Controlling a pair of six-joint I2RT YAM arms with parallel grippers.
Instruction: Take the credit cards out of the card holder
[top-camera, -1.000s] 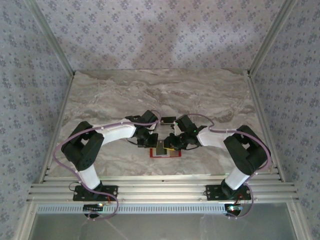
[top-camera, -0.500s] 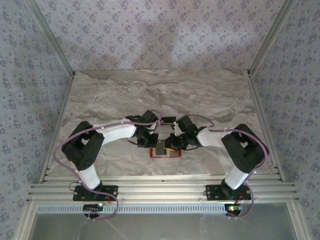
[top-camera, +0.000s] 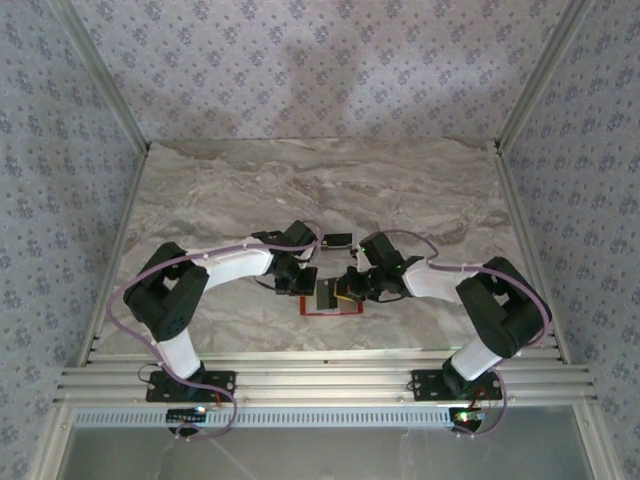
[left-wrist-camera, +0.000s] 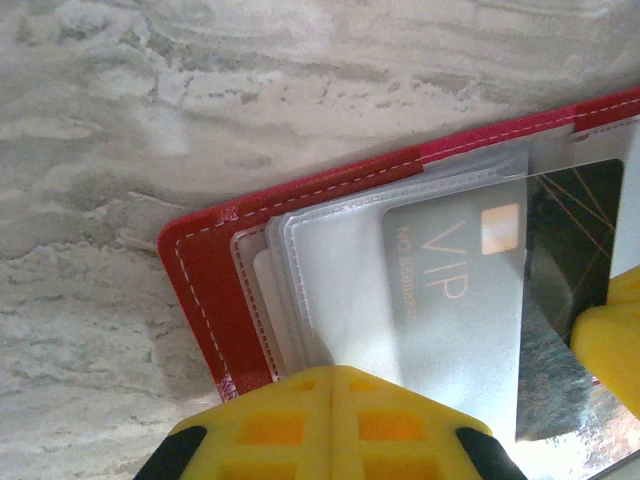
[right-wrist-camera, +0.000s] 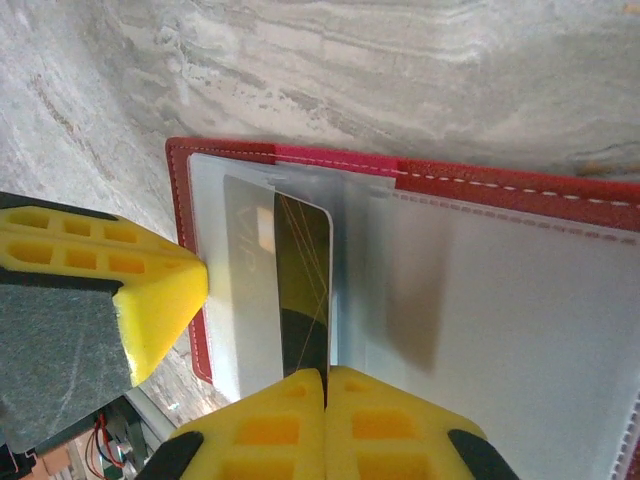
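Card holder: the red card holder (left-wrist-camera: 215, 290) lies open and flat on the marble table (left-wrist-camera: 150, 120), its clear sleeves facing up. In the top view it sits close to the near edge, midway between my two arms.

Credit card: one shows, half out of its sleeve on the left part of the holder. The grey VIP half lies flat against a clear sleeve. The dark half, crossed by thin gold lines, sticks out of the sleeve.

Right gripper: my right gripper (right-wrist-camera: 325, 385) reaches in from the right. Its yellow fingers are pressed together on the end of the credit card, whose edge runs into the seam between them.

Left gripper: my left gripper (left-wrist-camera: 332, 385) comes in from the left, its fingers fully closed against each other. The tips rest at the holder's left edge, where the sleeves meet the red border. I cannot tell whether they pinch a sleeve or only press on it.

Grippers together: the two sets of fingertips are near each other, with the card between them.
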